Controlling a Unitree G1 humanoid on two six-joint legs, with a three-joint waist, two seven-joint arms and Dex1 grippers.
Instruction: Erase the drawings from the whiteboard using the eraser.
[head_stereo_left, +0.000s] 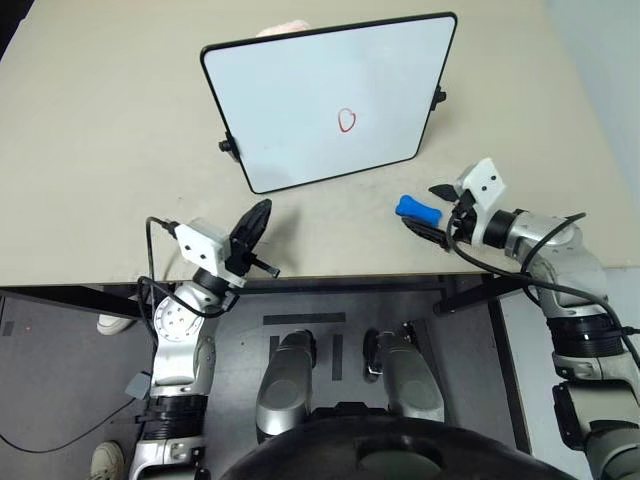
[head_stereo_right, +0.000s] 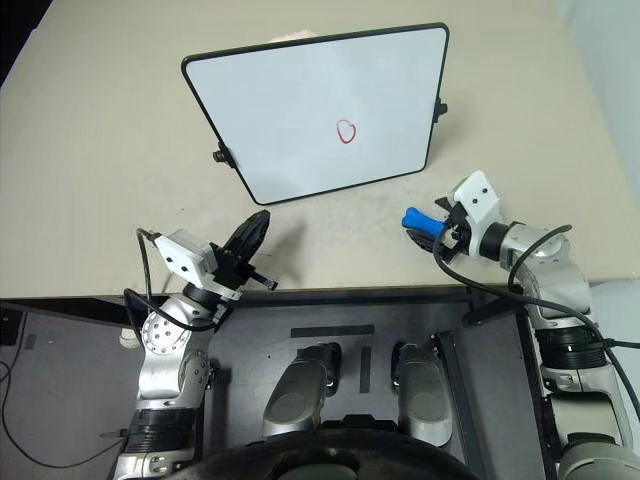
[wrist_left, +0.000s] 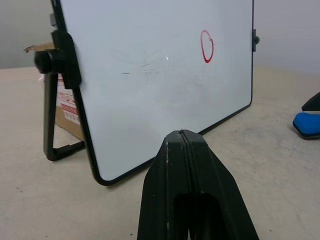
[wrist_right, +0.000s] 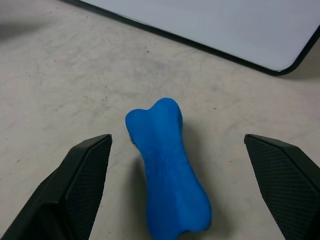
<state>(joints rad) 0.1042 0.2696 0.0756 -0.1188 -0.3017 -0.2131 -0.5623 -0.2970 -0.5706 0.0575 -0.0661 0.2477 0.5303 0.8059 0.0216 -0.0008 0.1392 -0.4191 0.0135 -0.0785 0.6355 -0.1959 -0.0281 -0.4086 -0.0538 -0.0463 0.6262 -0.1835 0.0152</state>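
- One blue bone-shaped eraser (wrist_right: 167, 167) lies flat on the beige surface (head_stereo_left: 110, 150), just off the whiteboard's (head_stereo_left: 300, 90) lower right corner, and the right pincer (head_stereo_left: 436, 211) has its fingers spread wide on either side of it, not touching yet.
- Handling guess: it looks small, light and a bit rubbery, so it should be easy to lift. It could also skid on the smooth top if only one finger nudges it first.
- Best spot to grab looks like the narrow waist in the middle. The knobby ends would keep it from sliding out lengthwise while scrubbing.
- The board stands tilted back on a black stand with side knobs (head_stereo_left: 226, 146). It probably rocks or scoots if pressed hard, so light strokes are my call.
- Only one drawing to kill: a little red loop (head_stereo_left: 347, 120) right of centre on the board, well inside the frame.
- Left pincer (head_stereo_left: 254, 225) is squeezed shut, hovering near the front edge of the surface, pointing at the board's lower left corner.
- Room-wise, there's plenty of bare top between eraser and board, and nothing blocks the way to the loop. The eraser isn't far from the surface's front edge though, so a fumble toward the robot could drop it.
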